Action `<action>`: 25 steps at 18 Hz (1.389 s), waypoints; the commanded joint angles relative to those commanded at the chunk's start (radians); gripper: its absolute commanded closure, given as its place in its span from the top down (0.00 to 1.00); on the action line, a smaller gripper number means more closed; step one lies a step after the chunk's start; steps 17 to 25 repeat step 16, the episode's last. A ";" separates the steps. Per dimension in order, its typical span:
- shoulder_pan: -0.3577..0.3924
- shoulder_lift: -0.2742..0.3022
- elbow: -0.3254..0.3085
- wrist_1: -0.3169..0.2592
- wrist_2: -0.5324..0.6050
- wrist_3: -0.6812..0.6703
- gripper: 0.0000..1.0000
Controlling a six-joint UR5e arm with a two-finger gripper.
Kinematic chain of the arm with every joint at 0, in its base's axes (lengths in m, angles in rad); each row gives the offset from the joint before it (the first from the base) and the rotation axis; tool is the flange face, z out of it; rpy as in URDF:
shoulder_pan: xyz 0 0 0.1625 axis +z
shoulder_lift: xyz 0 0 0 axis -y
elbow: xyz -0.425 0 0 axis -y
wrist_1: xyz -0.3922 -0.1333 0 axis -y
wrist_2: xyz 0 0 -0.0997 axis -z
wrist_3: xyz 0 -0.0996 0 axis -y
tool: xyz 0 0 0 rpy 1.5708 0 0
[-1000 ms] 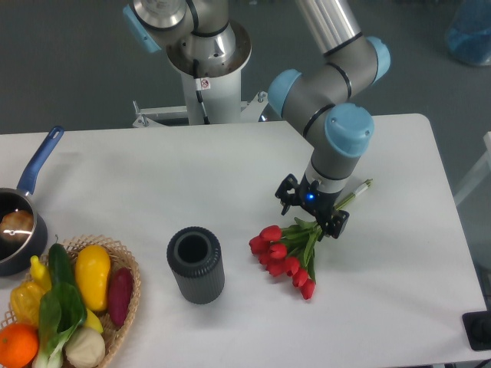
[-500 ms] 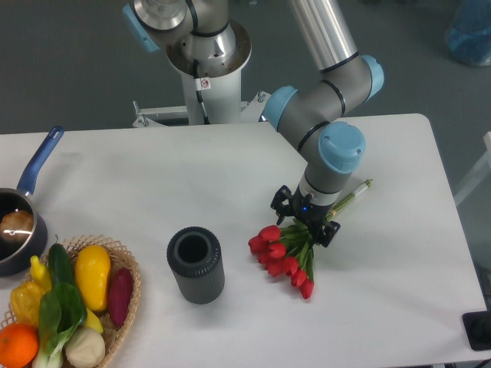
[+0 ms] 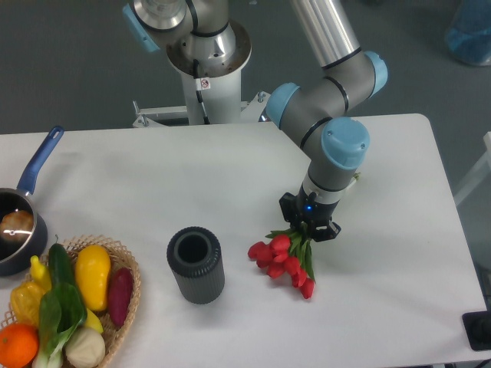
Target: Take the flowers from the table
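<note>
The flowers, a bunch of red tulips with green leaves, lie on the white table right of centre. The buds point toward the front. My gripper points straight down over the leafy part just behind the buds. Its jaws are drawn in on the bunch. The gripper and wrist hide most of the pale stems. The buds look as if they rest on the tabletop or just above it.
A dark grey ribbed cup stands upright left of the flowers. A wicker basket of vegetables and fruit sits at the front left. A pot with a blue handle is at the left edge. The robot base stands behind the table.
The gripper has come down onto the bunch and its jaws have gone from wide open to drawn in around the leaves. The buds have bunched slightly and the stem end is now mostly hidden.
</note>
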 joint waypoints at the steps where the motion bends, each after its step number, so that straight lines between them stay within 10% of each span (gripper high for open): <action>1: 0.002 0.011 0.012 -0.005 -0.003 0.000 0.00; 11: 0.035 0.037 0.313 -0.327 -0.005 -0.017 0.00; 25: 0.037 0.034 0.327 -0.354 0.049 -0.028 0.00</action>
